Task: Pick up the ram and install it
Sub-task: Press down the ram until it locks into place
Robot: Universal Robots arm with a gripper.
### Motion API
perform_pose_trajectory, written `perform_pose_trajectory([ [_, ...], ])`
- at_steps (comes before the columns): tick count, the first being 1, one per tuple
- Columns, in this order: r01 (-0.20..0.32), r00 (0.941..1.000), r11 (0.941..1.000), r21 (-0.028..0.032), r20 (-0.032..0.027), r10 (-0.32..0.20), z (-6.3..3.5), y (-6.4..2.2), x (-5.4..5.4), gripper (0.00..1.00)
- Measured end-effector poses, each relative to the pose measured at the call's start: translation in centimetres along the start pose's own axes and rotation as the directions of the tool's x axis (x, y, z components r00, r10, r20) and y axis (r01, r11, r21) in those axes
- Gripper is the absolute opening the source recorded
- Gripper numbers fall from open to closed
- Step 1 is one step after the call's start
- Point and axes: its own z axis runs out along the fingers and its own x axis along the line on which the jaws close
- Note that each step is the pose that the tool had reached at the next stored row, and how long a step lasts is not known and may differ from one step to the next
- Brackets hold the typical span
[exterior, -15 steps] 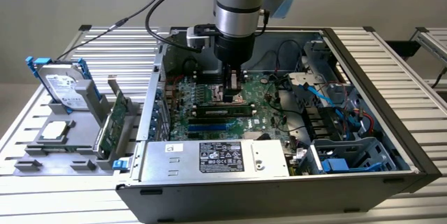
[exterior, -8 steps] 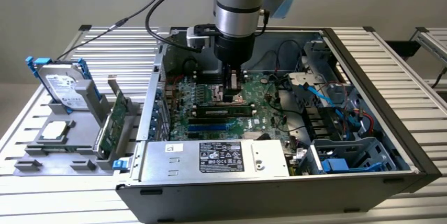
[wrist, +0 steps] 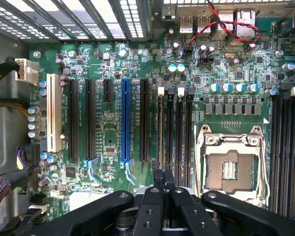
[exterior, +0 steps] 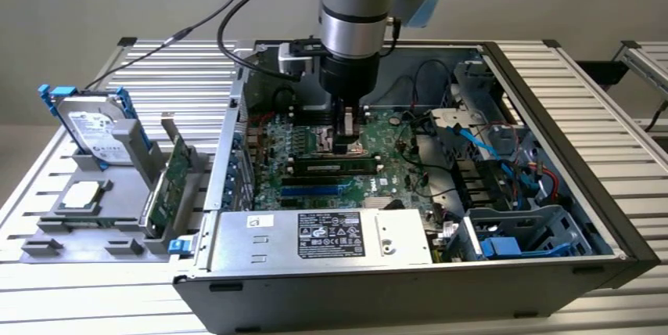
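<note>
Exterior view first: a ribbed aluminium surface (exterior: pixel 584 69) carries an open black steel computer case (exterior: pixel 396 304) lying on its side. To the exterior view's left stands a grey plastic holder (exterior: pixel 78 225) with a hard drive (exterior: pixel 94 127) and a wide green expansion card (exterior: pixel 167 186) upright in it. Inside the case, a boxy bare-metal power supply (exterior: pixel 324 237) lies along the near wall, and the glossy green motherboard (exterior: pixel 392 155) lies flat behind it.

The silver arm (exterior: pixel 360 6) reaches straight down into the case. Its black end effector (exterior: pixel 348 145) has its fingers pressed together, gripping nothing. The tip hangs low over the memory slots.

The ram (exterior: pixel 334 167), a thin green stick with flat black chips, stands on edge in a slot just on the near side of that tip. I cannot tell whether the tip touches its top edge.

Wrist view: the joined end effector (wrist: pixel 163 178) sits over the long black memory slots (wrist: pixel 179 132). The square metal-framed CPU socket (wrist: pixel 229 164) lies beside them and a blue plastic expansion slot (wrist: pixel 126 120) lies further off.

The step in hand looks like seating the stick. Doing it well calls for pressing squarely on the narrow top edge, straight down along the slot. The board is thin and rigid, so any sideways lean could bend it or leave one end unlatched. Firm, even pressure at both ends matters.
</note>
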Motion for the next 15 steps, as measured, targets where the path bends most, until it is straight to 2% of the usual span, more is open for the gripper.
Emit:
perform_pose_trajectory([
  [8, 0.0, 1.0, 1.0, 0.0001, 0.0001, 0.0, 1.45, 0.28, -0.1, 0.11],
  [15, 0.0, 1.0, 1.0, -0.0002, 0.0001, 0.0, 1.87, 0.27, -0.1, 0.11],
])
